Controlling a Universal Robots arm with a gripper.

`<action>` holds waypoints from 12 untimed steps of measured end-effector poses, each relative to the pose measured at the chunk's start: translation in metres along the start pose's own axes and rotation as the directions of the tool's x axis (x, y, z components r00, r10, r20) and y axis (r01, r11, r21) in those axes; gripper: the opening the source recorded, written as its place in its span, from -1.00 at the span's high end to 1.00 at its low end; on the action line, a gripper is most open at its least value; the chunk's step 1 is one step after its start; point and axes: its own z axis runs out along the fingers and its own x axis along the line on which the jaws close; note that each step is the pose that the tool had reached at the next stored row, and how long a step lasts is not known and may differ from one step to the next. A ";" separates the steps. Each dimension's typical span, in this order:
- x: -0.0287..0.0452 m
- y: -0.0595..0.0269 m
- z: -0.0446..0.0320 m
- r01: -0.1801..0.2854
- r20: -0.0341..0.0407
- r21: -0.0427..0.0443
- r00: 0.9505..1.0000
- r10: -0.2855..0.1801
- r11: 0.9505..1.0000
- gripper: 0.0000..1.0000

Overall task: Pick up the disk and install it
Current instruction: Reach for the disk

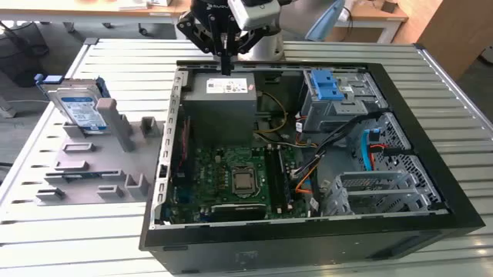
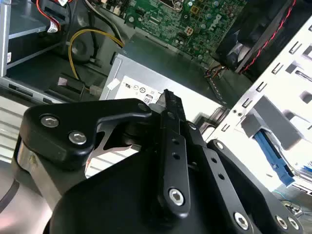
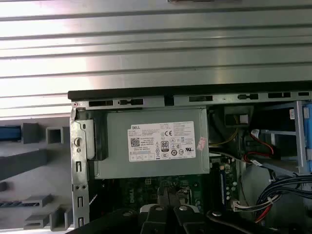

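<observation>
The pick-up is the step in hand, and judging by how things lie it has not begun; the gripper [image 1: 226, 69] hangs over the back edge of the open computer case [image 1: 308, 239], at about 10 to 11 o'clock of the case in the exterior view, directly above the grey power-supply box [image 1: 223, 98]; its fingers are drawn together with nothing between them, as both wrist views also suggest, the tips [image 2: 168, 95] pointing down at the box's white sticker [image 3: 161, 141]. The disk [image 1: 81, 111] stands upright on its edge in a slot of the grey fixture [image 1: 85, 167] on the slatted metal table [image 1: 123, 52], outside the case and well apart from the gripper, at about 8 o'clock of it in the exterior view; its blue-and-white label faces the camera. The drive cage [image 1: 339, 101] with the blue latch [image 1: 327, 86] sits at about 3 o'clock of the gripper. Taking the disk, I judge, calls for crossing over the case wall to the fixture, spreading the fingers wide enough to straddle the disk's thin body, and coming down squarely on its top edge so it lifts straight out of the slot.
</observation>
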 end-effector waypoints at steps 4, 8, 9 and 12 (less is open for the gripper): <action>0.0012 -0.0001 0.0001 0.000 0.000 0.000 1.000 0.000 1.000 0.79; 0.0020 -0.0002 0.0002 0.000 0.000 0.000 1.000 0.000 1.000 0.79; 0.0022 -0.0002 0.0002 0.000 0.000 0.000 1.000 0.000 1.000 0.79; 0.0030 -0.0002 0.0002 0.000 0.000 0.000 1.000 0.000 1.000 0.79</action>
